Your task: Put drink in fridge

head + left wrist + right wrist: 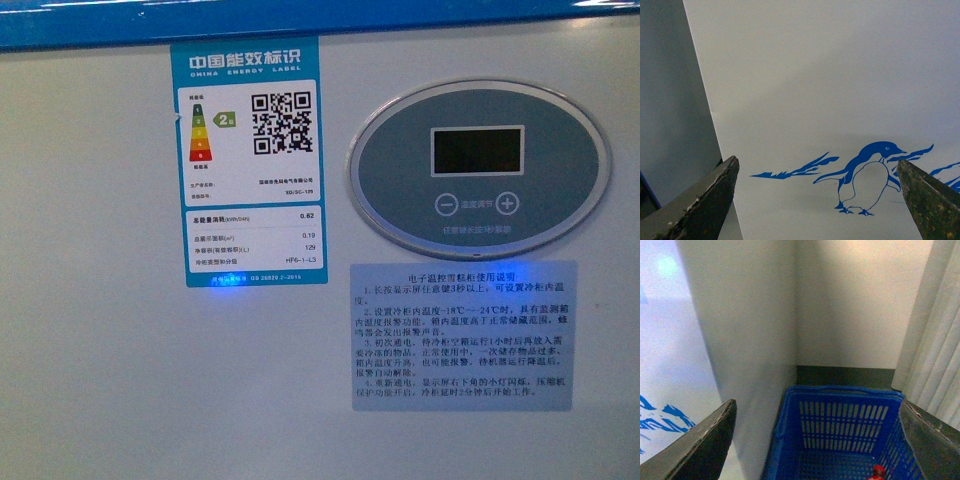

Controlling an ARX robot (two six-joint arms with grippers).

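The fridge (100,380) fills the front view: a white front wall, a blue top rim, an oval grey control panel (478,180) and an energy label (248,160). My left gripper (817,172) is open, pointing at the fridge's white wall (815,75) with its blue penguin picture (867,177); nothing is between its fingers. My right gripper (817,412) is open above a blue basket (840,425). Only the red cap of the drink (879,471) shows, low inside the basket; the bottle's body is out of view.
The basket stands on the floor beside the fridge's side wall (670,365), against a pale wall (855,305). Pale vertical blinds (935,355) hang past the basket. A taller grey cabinet side (670,100) shows beside the fridge in the left wrist view.
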